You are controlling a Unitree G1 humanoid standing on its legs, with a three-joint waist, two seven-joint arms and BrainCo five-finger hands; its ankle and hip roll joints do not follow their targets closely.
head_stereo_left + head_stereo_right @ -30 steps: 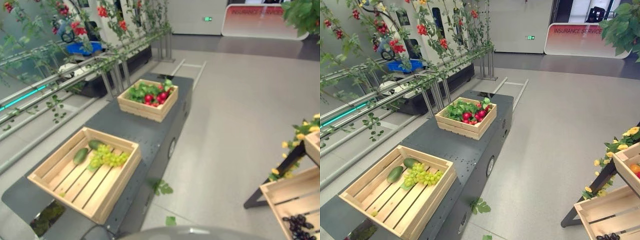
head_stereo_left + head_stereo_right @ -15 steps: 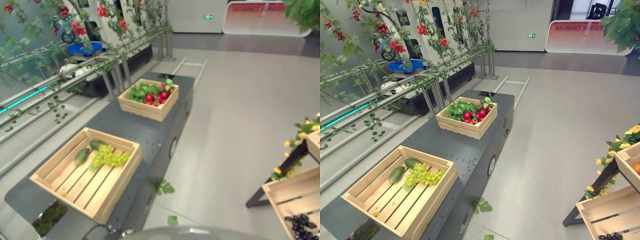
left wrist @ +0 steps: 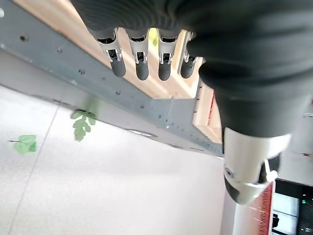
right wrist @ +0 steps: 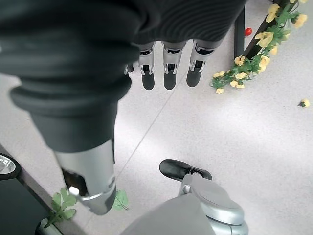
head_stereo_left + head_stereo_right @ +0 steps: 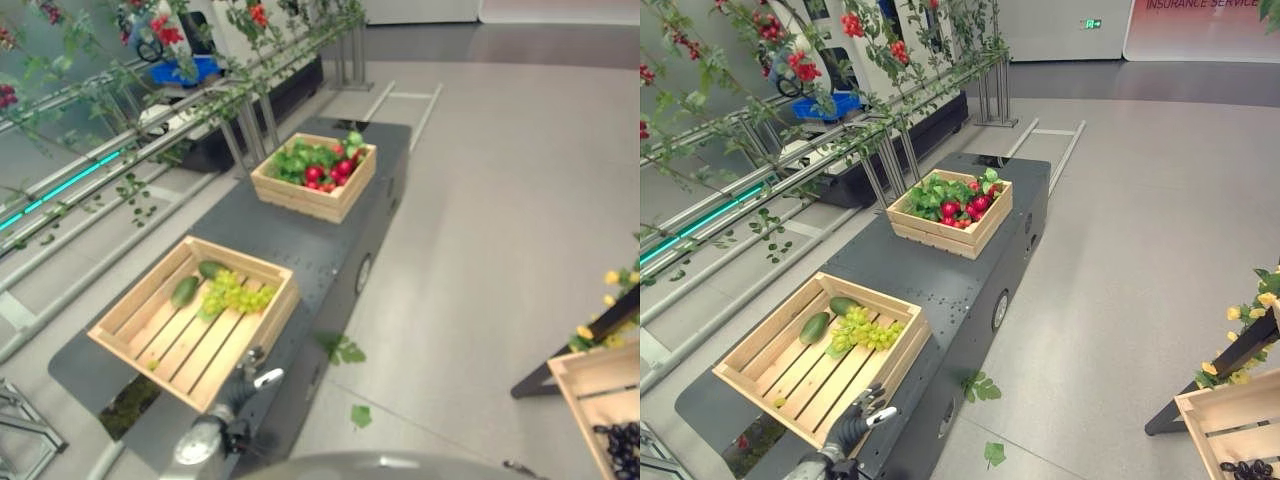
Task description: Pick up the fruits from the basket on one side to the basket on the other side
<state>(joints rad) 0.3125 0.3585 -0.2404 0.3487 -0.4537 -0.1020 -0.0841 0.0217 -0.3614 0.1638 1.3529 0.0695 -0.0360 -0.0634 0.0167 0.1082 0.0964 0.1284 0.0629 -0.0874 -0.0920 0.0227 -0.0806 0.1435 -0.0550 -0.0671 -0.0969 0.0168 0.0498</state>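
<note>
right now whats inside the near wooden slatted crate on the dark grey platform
The near wooden slatted crate holds a bunch of green grapes and two dark green oval fruits at its far end. A small green bit lies on the near slats. Whatever lies under the grapes is hidden.

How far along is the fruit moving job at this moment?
Nothing looks moved yet. The green grapes and two green fruits lie in the near crate. The left hand hovers open by its front edge, holding nothing; the right hand hangs open over the floor. All picking remains.
</note>
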